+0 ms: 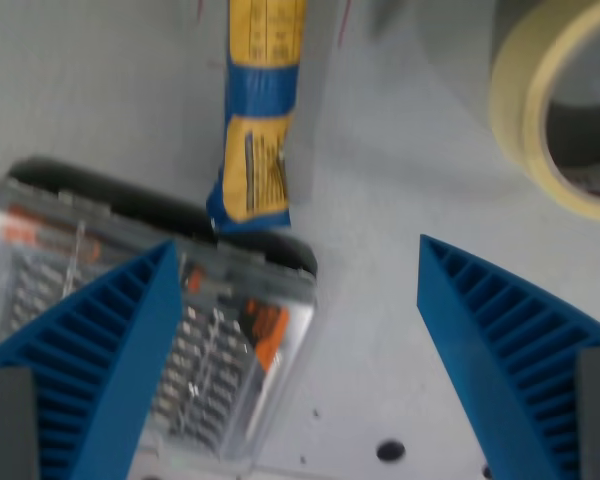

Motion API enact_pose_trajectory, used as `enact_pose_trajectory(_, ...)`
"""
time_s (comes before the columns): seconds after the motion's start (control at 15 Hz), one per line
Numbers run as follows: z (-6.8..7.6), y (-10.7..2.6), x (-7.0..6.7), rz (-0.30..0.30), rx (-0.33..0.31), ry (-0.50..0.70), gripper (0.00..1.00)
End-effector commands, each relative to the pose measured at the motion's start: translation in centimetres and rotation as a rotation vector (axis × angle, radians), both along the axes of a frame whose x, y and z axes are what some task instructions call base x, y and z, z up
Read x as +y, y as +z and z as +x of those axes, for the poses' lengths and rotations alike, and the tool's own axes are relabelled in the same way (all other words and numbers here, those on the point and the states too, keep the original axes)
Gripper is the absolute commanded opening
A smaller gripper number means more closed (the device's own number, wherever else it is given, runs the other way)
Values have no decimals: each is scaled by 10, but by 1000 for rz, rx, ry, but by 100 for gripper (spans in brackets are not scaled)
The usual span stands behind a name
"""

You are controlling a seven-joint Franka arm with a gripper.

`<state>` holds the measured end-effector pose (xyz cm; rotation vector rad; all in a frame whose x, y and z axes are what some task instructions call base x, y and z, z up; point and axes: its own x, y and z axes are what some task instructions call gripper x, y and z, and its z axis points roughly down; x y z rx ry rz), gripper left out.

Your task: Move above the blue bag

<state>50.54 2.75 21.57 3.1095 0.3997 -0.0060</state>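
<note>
The picture is a bit blurry. The blue bag [257, 110] lies on the grey counter [380, 180] in the top middle of the wrist view. It is long and thin, blue and yellow, with small print on the yellow parts. Its top runs out past the top edge of the picture. Its bottom end touches the far edge of a clear plastic box [230, 350].

The clear plastic box sits in the lower left. It has a dark rim, and inside it are rows of small metal bits and some orange parts. It lies tilted in the view.

A roll of pale yellow tape [540, 110] lies in the top right corner, well away from the bag. Part of it is cut off by the picture's edge.

The two blue ribbed fingers [120, 350] stick up from the bottom of the picture. They are spread wide apart and hold nothing. The finger on the wrist view's left is in front of the box. The other finger is over bare counter on the wrist view's right. The bag is above the gap between them, closer to the left finger.
</note>
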Motion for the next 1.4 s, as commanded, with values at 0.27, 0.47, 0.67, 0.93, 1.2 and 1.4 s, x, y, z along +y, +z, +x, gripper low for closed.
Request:
enact_pose_trajectory(0.27,20,-21,11,-75,-7,-117,100)
enact_pose_trajectory(0.47,29,-33,15,-87,-6,-132,100)
enact_pose_trajectory(0.67,37,-44,19,-98,-10,-144,100)
enact_pose_trajectory(0.93,46,-56,24,-106,-20,-153,100)
enact_pose_trajectory(1.2,51,-65,27,-108,-24,-155,100)
enact_pose_trajectory(1.4,55,-70,30,-111,-24,-155,100)
